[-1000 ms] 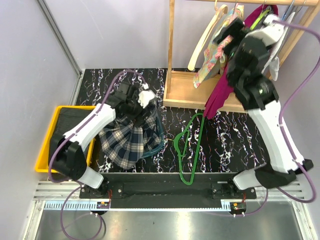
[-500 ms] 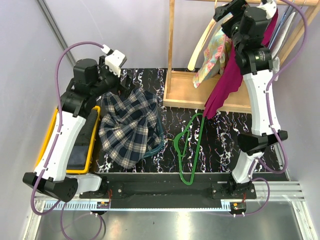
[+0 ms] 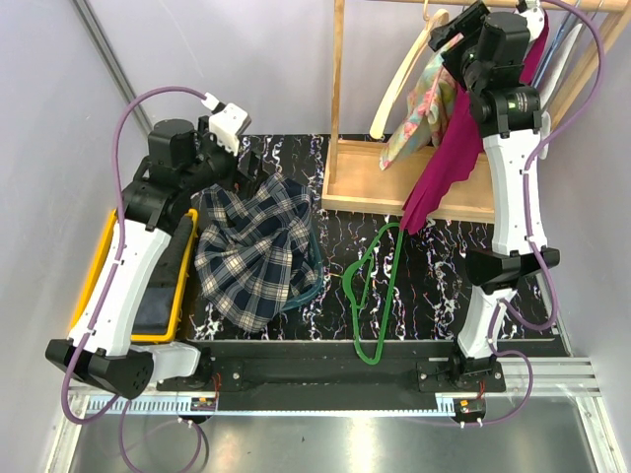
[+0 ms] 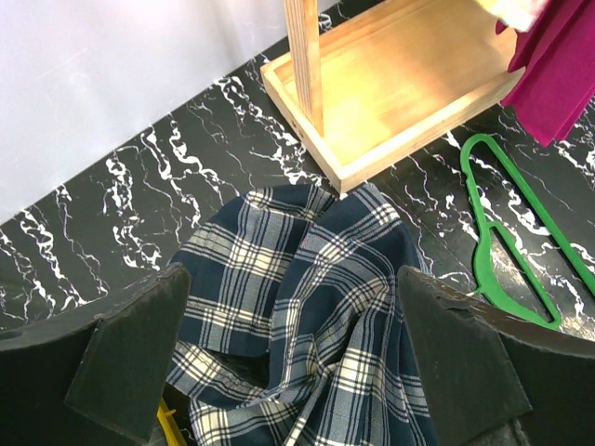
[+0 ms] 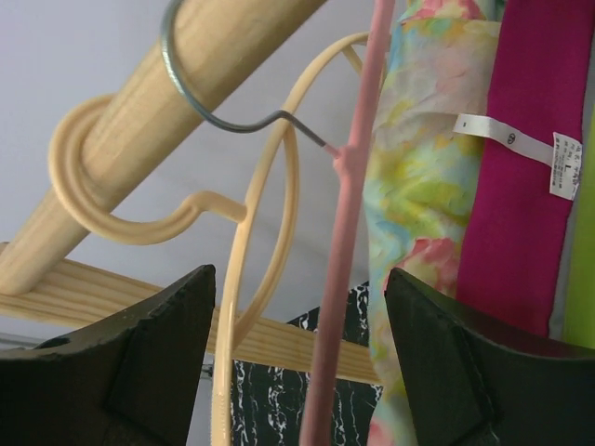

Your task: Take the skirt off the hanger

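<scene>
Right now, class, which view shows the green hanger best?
Top external: the whole hanger lies on the table beside the skirt. Left wrist cuts part of it off at the frame edge. Right wrist shows none of it.

White and cream checks are carried on the navy pleated fabric skirt — the thin plastic hanger is coloured green, the marbled tabletop black, veined white.

A yellow bin sits at the bench's left edge. At its far right corner, a wooden rack carries magenta and floral garments.
</scene>
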`<state>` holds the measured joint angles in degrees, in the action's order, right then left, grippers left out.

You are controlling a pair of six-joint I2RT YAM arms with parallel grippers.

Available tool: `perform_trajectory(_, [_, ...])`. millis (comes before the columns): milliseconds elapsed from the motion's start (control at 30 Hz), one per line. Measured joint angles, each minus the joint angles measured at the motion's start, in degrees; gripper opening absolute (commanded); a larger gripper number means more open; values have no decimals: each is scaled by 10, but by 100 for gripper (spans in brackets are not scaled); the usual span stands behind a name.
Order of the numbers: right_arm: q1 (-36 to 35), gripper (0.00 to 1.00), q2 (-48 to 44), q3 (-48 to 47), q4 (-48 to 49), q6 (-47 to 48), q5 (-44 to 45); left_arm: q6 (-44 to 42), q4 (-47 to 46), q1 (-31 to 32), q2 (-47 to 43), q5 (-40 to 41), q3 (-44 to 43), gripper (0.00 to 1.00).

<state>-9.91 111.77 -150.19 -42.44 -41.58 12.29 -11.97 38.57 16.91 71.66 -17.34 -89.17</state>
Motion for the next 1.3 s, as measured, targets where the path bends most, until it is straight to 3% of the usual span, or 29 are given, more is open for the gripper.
perform_trajectory(100, [3,82,9,-6,-16,6,0,0,2,0,-2,0,7,99])
perform_trajectory(200, [4,73,14,-7,-30,14,2,0,8,0,-2,0,7,99])
perform_trajectory(300, [4,51,17,-16,-39,26,4,0,8,0,-2,0,7,99])
perform_trajectory(333, [5,35,19,-20,-41,28,5,0,8,-1,-2,0,7,99])
perform_trajectory(467, [5,6,21,-30,-42,42,9,-2,8,-1,-2,1,8,99])
perform_trajectory(500, [5,3,21,-31,-45,45,15,-2,7,-2,-2,1,9,99])
perform_trajectory(1067, [6,0,24,-38,-47,114,49,-2,7,-6,-10,7,20,99])
perform_trajectory(1300, [6,0,8,18,44,164,44,-2,8,-6,-17,7,29,99])
